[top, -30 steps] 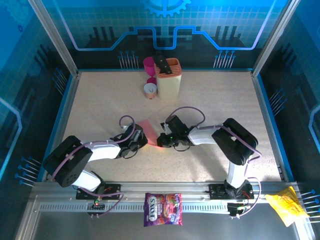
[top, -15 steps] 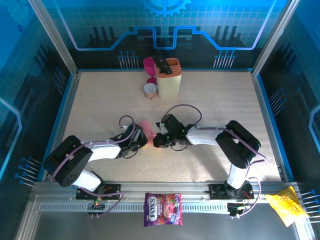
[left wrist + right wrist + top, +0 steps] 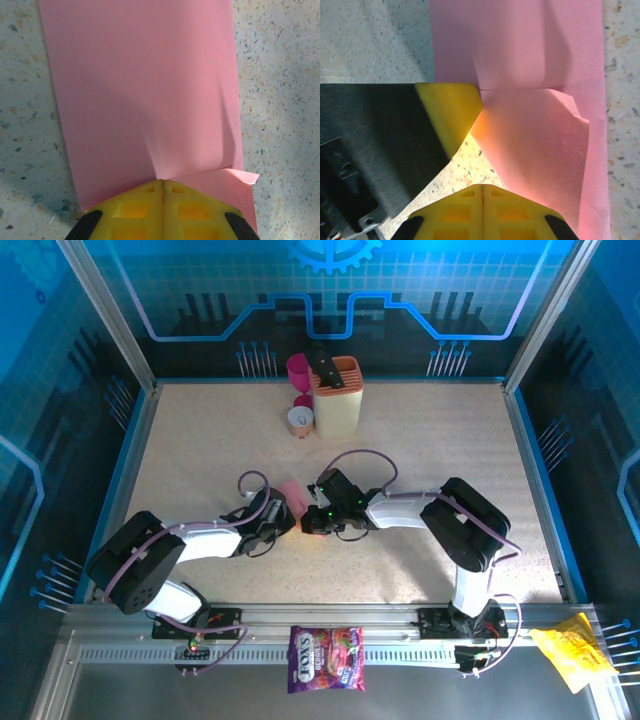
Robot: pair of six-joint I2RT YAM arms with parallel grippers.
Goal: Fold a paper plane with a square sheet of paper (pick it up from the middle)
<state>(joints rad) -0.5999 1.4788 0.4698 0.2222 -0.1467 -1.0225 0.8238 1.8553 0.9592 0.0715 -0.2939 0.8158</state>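
So: one square sheet of paper [image 3: 292, 494], pink, lies on the worktop [image 3: 200, 430] at mid-frame in the top view, mostly hidden between the two arms. Left wrist view shows its full width plus a small turned-over corner at lower right. Right wrist view adds a larger lifted flap and the left fingertip [image 3: 451, 107] touching the crease. Two sets of jaws: left jaws almost closed, right jaws fully closed, pads meeting. Versus a second ago the right arm has slid left, covering more of the pink.
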